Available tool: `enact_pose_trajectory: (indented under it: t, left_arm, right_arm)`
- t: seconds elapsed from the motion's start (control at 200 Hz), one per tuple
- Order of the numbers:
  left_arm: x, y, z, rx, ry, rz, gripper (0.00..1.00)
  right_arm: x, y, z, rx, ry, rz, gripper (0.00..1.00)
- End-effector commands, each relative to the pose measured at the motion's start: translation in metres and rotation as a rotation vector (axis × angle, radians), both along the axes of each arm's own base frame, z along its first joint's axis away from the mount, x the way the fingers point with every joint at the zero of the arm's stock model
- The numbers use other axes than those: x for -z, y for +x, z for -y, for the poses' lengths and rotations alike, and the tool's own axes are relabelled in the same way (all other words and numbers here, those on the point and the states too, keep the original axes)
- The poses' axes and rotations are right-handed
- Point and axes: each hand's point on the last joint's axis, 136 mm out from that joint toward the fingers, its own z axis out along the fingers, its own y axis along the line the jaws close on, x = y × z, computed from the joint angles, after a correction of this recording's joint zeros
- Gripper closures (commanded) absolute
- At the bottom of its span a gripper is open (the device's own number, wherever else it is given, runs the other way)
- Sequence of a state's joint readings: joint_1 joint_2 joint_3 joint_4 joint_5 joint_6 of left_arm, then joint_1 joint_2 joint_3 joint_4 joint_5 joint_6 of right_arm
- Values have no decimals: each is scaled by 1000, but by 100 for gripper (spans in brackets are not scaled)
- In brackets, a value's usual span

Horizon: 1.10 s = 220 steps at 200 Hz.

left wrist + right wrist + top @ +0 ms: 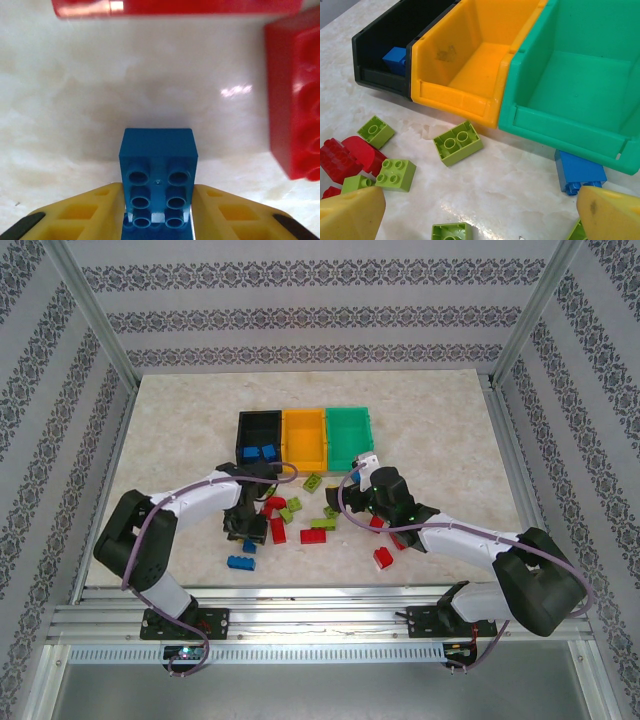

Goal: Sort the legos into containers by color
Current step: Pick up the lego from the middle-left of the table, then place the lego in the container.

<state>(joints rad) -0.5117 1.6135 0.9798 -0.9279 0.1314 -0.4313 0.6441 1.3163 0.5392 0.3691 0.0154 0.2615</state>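
Note:
My left gripper (157,195) is shut on a blue lego (157,160); its yellow fingers (100,210) press both of the brick's sides just above the table. In the top view this gripper (247,530) is at the left end of the loose pile of red and lime legos (300,515). The black container (243,430) holds two blue legos (258,452). Beside it stand the orange-yellow container (305,435) and the green container (350,430). My right gripper (362,470) is open in front of the green container (570,80), with nothing between its fingers.
Red bricks lie close to the left gripper on the right (295,95) and ahead (175,6). A blue brick (577,172) lies against the green bin's front. Lime bricks (457,142) lie before the orange bin (470,65). Another blue brick (240,562) sits near the front edge.

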Motion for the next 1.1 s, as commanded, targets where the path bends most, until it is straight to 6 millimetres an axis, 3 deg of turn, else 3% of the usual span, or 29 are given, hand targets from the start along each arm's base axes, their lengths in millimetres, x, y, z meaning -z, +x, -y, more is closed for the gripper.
enact_pose_trajectory:
  t: [0.0, 0.185, 0.39, 0.57, 0.735, 0.849, 0.924, 1.094]
  left_arm:
    - [-24, 21, 5, 17, -1, 115, 66]
    - [-39, 43, 15, 19, -36, 186, 70]
    - [-63, 66, 4, 42, 33, 256, 71]
    - [-92, 116, 0, 16, 21, 352, 71]
    - [-111, 176, -2, -11, -27, 431, 71]
    - [-116, 217, -8, -27, -22, 477, 62]
    - [-120, 235, -12, -35, 7, 484, 49]
    - [-121, 232, -1, -16, -49, 460, 39]
  right_arm:
    - [3, 1, 1, 8, -18, 9, 2]
    - [2, 0, 1, 4, -16, 10, 2]
    - [0, -1, 4, 12, -15, 17, 2]
    - [1, 0, 2, 7, -16, 12, 2]
    - [1, 0, 3, 11, -17, 14, 2]
    - [0, -1, 4, 12, -20, 20, 2]
    - [-1, 0, 5, 16, -24, 24, 2]
    - [0, 0, 6, 21, -34, 27, 2]
